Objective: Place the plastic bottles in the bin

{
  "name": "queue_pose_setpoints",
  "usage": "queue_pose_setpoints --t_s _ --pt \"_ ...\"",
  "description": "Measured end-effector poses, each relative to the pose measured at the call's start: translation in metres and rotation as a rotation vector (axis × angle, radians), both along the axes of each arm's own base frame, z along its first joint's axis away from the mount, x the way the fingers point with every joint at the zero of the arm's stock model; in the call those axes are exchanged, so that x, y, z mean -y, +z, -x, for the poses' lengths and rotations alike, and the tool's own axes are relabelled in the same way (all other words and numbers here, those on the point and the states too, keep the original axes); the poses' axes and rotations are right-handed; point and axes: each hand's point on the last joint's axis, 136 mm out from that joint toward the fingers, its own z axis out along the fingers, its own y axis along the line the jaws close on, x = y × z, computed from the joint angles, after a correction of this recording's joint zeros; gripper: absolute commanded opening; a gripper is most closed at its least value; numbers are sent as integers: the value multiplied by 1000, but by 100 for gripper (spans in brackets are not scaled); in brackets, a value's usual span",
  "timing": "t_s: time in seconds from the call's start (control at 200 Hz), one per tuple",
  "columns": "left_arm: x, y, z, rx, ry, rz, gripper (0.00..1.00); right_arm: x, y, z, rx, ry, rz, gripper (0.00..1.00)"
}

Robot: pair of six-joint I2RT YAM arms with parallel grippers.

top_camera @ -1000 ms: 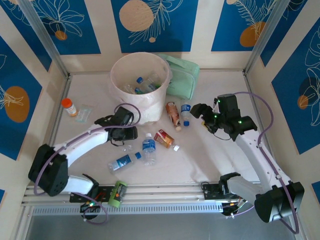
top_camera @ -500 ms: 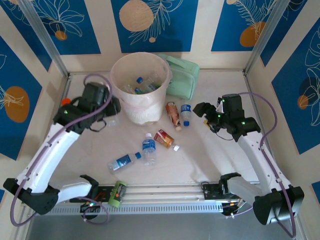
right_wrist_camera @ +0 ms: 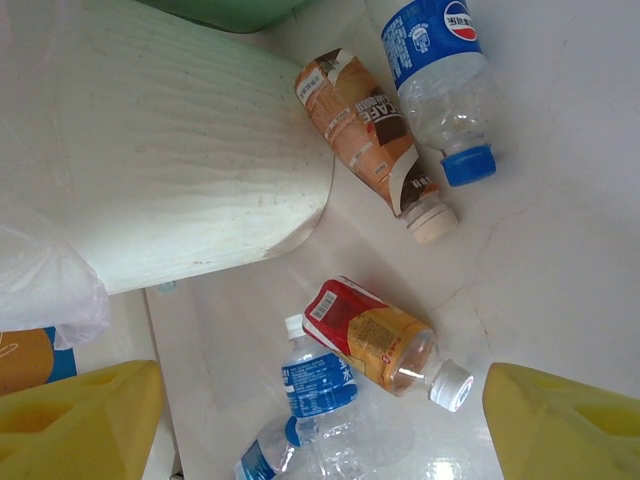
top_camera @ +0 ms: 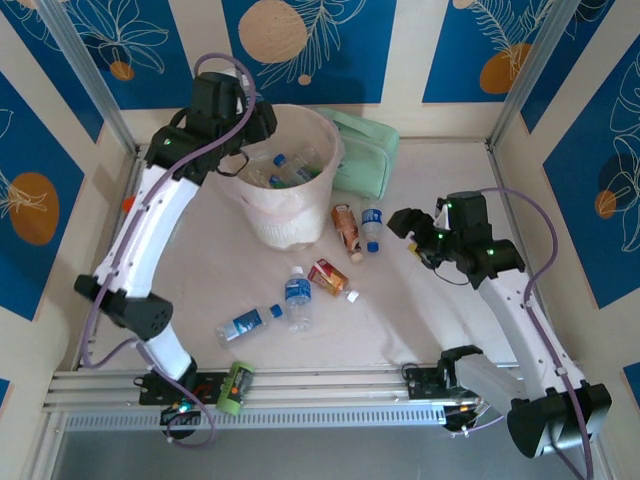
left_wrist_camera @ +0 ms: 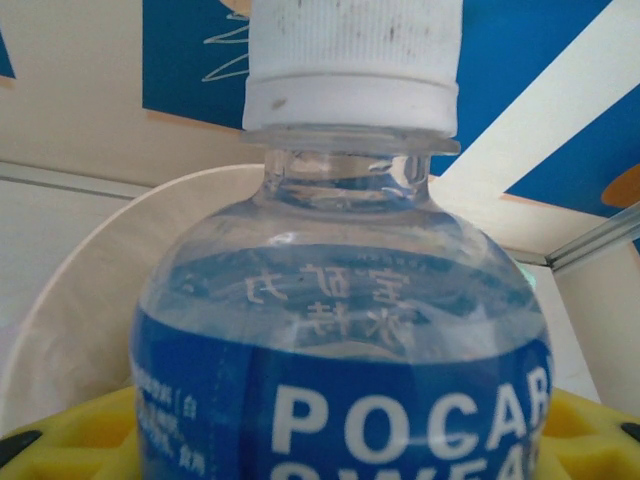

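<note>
Bottle in grip: clear plastic bottle with blue label and white ribbed cap, upright, rounded shoulders, white lettering on the label, raised characters moulded above it; held at the bin's rim, which curves behind it.
Left pincer: closed partway on that bottle's body, a yellow finger at either side.
Bin: round cream-white bucket, finely ribbed wall, thin translucent bag crumpled over the rim; far centre of the smooth white counter; several bottles lie inside.
Loose on counter: copper-labelled bottle, cream cap, and blue-capped bottle, side by side just beside the bin; red-and-orange-labelled bottle, white cap; nearer the arms, two clear blue-labelled bottles.
Right pincer: yellow fingers spread wide, nothing between them, hovering above the loose bottles.
Behind bin: mint-green rectangular case, just beside it.
</note>
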Motion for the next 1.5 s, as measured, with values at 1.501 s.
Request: queue_pose_setpoints --t_s 1.501 --pt "-69 -96 131 -154 -14 8 77 -14 -58 -53 -138 107 214 85"
